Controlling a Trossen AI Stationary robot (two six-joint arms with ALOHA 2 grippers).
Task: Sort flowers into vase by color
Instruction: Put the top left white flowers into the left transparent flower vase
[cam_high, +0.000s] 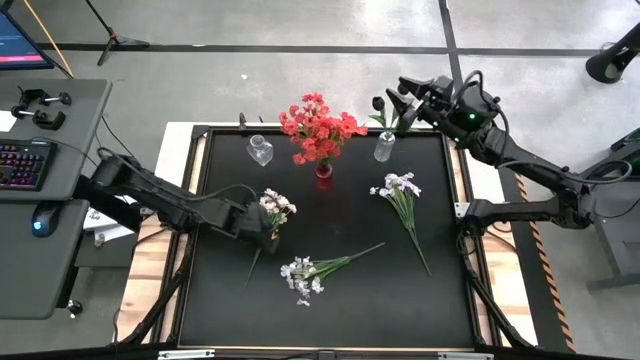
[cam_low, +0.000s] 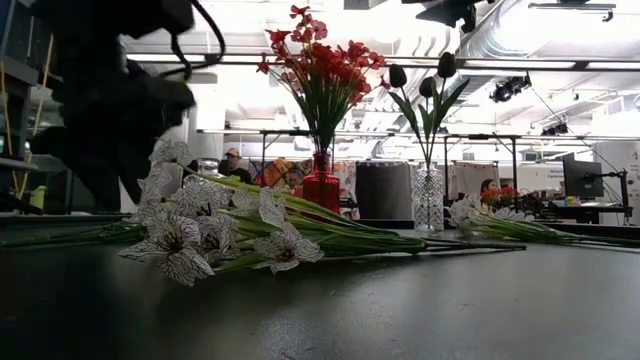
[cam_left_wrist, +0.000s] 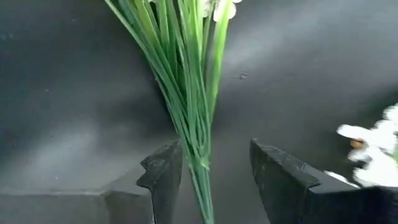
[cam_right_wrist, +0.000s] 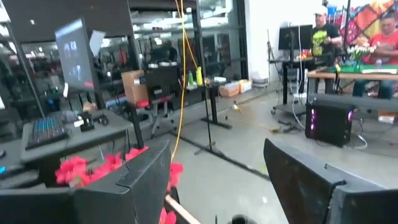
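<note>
Three white sprays lie flat on the black table: one (cam_high: 275, 207) under my left gripper, one (cam_high: 305, 270) near the front, one (cam_high: 398, 187) toward the right. Red flowers (cam_high: 320, 128) stand in a red vase (cam_low: 321, 185). Black blossoms (cam_low: 420, 75) stand in a clear vase (cam_high: 384, 147). My left gripper (cam_high: 270, 240) is low over the first spray's stem and open, one finger on each side of the stem (cam_left_wrist: 200, 168). My right gripper (cam_high: 410, 95) is open and raised beyond the table's far edge, near the black blossoms; it holds nothing (cam_right_wrist: 214, 186). My left gripper comes down from above with its fingers across the white spray's stem bundle, just below the leaves. The stem (cam_left_wrist: 198, 158) lies right against one finger (cam_left_wrist: 165, 177); whether they touch I cannot tell. The other finger (cam_left_wrist: 280, 177) stands apart. The spray rests on the table.
An empty clear vase (cam_high: 260, 150) stands at the far left, beside the red vase. A desk with a keyboard (cam_high: 25, 165) and mouse is left of the table. The table's middle between the sprays is bare. People sit in the room behind (cam_low: 233, 165).
</note>
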